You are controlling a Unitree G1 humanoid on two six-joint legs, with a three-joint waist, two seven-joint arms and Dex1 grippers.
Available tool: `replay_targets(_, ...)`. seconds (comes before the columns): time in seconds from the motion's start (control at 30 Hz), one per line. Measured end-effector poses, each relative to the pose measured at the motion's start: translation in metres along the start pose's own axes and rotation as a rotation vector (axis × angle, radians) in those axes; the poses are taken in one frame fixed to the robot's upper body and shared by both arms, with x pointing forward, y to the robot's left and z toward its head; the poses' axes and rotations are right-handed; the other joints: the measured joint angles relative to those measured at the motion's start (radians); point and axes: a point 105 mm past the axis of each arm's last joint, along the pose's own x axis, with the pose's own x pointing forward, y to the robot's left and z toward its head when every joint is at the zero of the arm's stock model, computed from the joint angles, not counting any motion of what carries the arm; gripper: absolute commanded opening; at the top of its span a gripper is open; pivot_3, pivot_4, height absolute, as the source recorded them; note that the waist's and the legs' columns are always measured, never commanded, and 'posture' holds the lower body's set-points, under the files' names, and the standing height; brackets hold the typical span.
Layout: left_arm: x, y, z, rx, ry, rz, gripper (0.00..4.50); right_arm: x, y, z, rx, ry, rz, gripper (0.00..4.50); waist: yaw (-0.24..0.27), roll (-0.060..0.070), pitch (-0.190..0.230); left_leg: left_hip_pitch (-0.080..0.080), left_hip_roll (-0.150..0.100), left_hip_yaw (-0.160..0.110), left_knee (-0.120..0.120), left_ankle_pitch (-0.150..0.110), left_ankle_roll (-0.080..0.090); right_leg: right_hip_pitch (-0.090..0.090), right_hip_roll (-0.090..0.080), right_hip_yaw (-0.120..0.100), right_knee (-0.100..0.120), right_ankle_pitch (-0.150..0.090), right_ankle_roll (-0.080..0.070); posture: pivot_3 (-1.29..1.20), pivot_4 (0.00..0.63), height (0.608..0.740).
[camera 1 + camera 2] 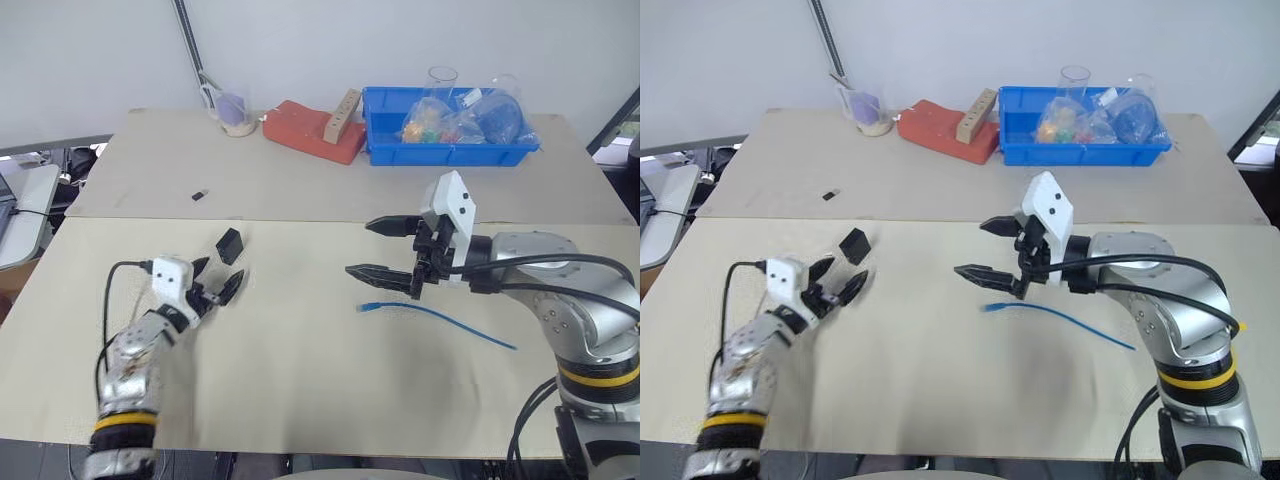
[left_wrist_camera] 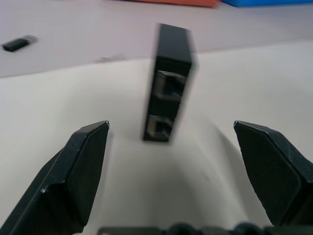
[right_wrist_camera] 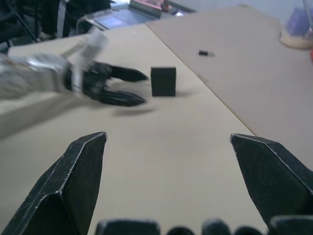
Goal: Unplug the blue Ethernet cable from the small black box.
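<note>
Fingers of both grippers stand spread and hold nothing. Left gripper sits low over the counter; right gripper hangs above it, tips pointing toward the robot's left.

Small black box is just past the left fingertips, apart from them. In the left wrist view it stands on edge between the two spread fingers, with two open sockets facing the camera, one above the other. Both sockets look vacant.

Blue Ethernet cable lies flat on the counter below and beside the right gripper, well apart from the box. Its long axis runs roughly left to right, plug end toward the box, tail trailing toward the right arm.

Judgement: cable and box are already separated, so the unplugging looks done. If anything remains, the left arm is much the nearer to the box and the right arm to the cable.

Also on the counter: tiny black bit farther back, blue bin, red block.
</note>
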Motion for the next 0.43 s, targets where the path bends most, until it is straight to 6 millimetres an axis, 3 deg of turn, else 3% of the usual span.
replay_targets(0.1,-0.025,-0.008,0.015,0.057,0.083,-0.106,4.47,-0.012,-0.003,-0.012,0.008,0.045,-0.008,4.5,0.002,-0.001,0.001,0.0,0.0,0.0,0.0,0.0,0.0,0.001,-0.001,-0.001,-0.001,0.0,0.0,0.0,0.15,0.74)
replay_targets(0.2,-0.04,-0.023,0.049,0.177,0.135,-0.236,4.47,-0.03,-0.009,-0.018,0.002,0.058,-0.033,4.5,0.006,-0.002,0.001,0.001,-0.001,0.0,0.0,0.0,0.0,0.003,-0.002,-0.001,-0.004,0.0,0.0,0.0,0.15,0.74)
replay_targets(0.33,-0.041,-0.039,0.085,0.294,0.089,-0.307,4.47,-0.043,-0.01,-0.029,-0.01,0.084,-0.036,4.5,0.005,-0.001,0.001,0.002,-0.001,0.001,-0.002,0.0,0.0,0.004,-0.001,0.0,-0.006,0.0,0.0,0.0,0.15,0.74)
replay_targets(0.43,-0.037,-0.041,0.084,0.303,0.092,-0.303,4.47,-0.045,-0.011,-0.033,-0.025,0.088,-0.047,4.5,-0.005,-0.001,0.001,0.002,0.0,0.001,-0.002,0.0,0.0,0.003,0.001,0.001,-0.006,0.0,0.0,0.0,0.15,0.74)
